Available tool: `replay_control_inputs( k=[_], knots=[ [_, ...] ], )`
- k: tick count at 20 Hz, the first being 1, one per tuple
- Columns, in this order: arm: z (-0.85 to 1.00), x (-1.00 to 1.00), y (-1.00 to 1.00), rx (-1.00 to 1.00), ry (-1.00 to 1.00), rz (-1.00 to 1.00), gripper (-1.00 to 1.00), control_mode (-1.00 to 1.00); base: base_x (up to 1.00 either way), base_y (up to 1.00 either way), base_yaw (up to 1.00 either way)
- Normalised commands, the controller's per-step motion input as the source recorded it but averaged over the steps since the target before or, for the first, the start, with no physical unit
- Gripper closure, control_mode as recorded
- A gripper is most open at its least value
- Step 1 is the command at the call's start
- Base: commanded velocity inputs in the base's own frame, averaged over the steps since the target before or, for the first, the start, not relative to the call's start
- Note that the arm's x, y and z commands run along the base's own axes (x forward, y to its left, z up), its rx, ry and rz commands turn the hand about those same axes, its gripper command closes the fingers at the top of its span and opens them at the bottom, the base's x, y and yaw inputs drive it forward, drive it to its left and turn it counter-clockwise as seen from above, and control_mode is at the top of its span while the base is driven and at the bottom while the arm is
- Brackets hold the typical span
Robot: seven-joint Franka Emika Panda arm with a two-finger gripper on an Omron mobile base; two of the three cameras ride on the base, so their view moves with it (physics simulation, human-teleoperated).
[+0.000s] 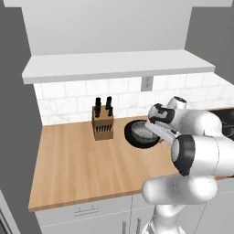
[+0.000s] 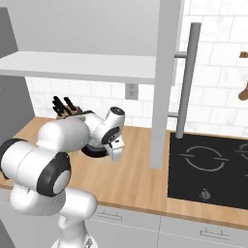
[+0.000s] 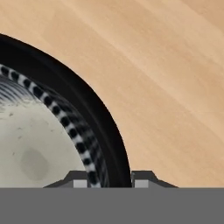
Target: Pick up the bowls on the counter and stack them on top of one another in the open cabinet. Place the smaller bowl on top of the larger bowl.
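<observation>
On the counter [image 1: 77,164] stands the larger bowl [image 1: 131,136], wide and glossy black, and the smaller bowl [image 1: 142,130] with its pale speckled inside sits within it. My gripper [image 1: 156,135] is down at the bowls' right rim. In the hand view the black rim [image 3: 114,144] and the smaller bowl's chequered rim [image 3: 83,148] both run between my fingertips [image 3: 80,181], which press against them from either side, so the gripper [image 3: 111,181] is shut on the two rims. The arm hides most of the black bowl [image 2: 94,151] in the right base view. The open cabinet [image 1: 114,66] spans above.
A wooden knife block [image 1: 102,121] stands just left of the bowls against the tiled wall. To the right lie a white upright panel [image 2: 162,97], a grey pole [image 2: 186,82] and a black cooktop [image 2: 208,164]. A wall outlet [image 1: 146,83] sits behind the bowls.
</observation>
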Motion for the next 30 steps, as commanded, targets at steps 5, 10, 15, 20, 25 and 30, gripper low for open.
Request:
replay_control_inputs(
  k=[5, 10, 15, 20, 25, 30],
  knots=[
    [1.00, -1.00, 0.00, 0.00, -0.42, 0.00, 1.00, -1.00, 0.00, 0.00, 0.00],
    [1.00, -0.94, 0.00, 0.00, -0.41, 0.00, 1.00, -1.00, 0.00, 0.00, 0.00],
    [1.00, -0.76, 0.04, 0.00, -0.34, 0.00, 1.00, -1.00, 0.00, 0.00, 0.00],
    [1.00, -0.66, 0.00, 0.00, -0.25, 0.00, 1.00, -1.00, 0.00, 0.00, 0.00],
    [1.00, -0.22, 0.05, 0.00, -0.15, 0.00, 1.00, -1.00, 0.00, 0.00, 0.00],
    [1.00, 0.31, 0.16, 0.00, -0.01, -0.02, 1.00, -1.00, 0.00, 0.00, 0.00]
  ],
)
